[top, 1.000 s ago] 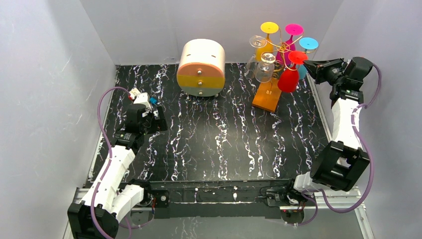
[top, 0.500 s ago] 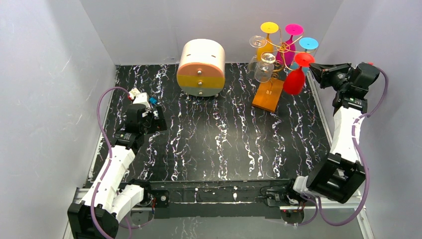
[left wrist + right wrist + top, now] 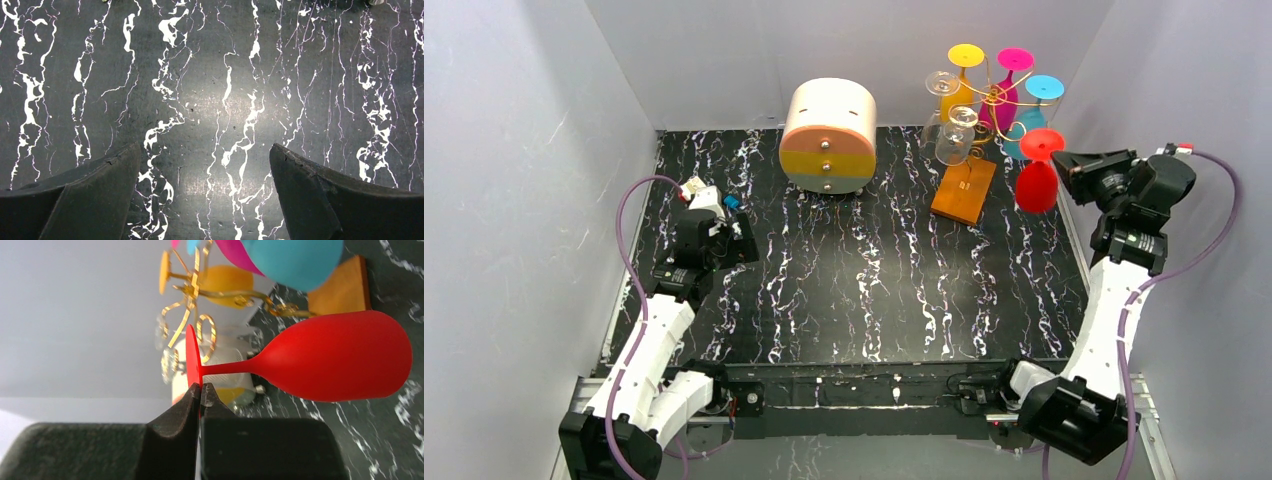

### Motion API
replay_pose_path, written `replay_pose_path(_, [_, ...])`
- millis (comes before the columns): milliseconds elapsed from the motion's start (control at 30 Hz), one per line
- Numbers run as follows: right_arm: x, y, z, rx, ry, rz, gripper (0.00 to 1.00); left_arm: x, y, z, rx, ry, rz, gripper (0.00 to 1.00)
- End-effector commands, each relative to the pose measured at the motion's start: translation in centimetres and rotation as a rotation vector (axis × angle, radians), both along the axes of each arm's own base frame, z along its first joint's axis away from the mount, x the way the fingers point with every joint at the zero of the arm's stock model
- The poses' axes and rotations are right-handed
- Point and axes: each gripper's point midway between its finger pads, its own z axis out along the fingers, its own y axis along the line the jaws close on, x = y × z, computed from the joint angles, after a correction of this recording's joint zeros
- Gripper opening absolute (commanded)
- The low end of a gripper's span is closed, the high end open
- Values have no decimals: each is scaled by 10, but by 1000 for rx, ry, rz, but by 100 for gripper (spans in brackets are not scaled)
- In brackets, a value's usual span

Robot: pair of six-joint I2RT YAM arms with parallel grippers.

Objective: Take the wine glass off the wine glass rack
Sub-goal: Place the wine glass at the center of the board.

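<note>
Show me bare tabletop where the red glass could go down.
Widest: marbled tabletop between the drawer box, the wine glass rack and the near edge. Also the strip beneath the red wine glass. Crowded: the back-right corner around the rack.

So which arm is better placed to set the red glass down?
Right. The right fingers are shut on the foot of the red wine glass, already clear of the wine glass rack. The left fingers hang open across the table.

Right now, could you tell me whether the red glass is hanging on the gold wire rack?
No, the red glass is pinched by its foot in the right tool, clear of the rack.
</note>
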Motion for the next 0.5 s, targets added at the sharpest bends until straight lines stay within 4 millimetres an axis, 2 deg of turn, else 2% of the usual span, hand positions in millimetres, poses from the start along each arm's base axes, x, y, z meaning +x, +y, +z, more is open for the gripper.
replay_pose_path(0, [-27,23,-28,-83,63,76,1,1,1,1,-24,-10,36,98])
replay_pose_path(100, [-38,48,-44,-96,59,161,1,3,-3,1,-43,-17,16,98])
replay_pose_path(167, [-42,68,-47,-110,40,254,1,3,-10,2,-65,-19,-11,98])
replay_pose_path(300, [-55,84,-57,-171,57,327,1,0,-25,3,-105,-14,-94,98])
replay_pose_path(467, [-70,118,-79,-199,76,540,1,-5,-41,7,-158,-19,-182,98])
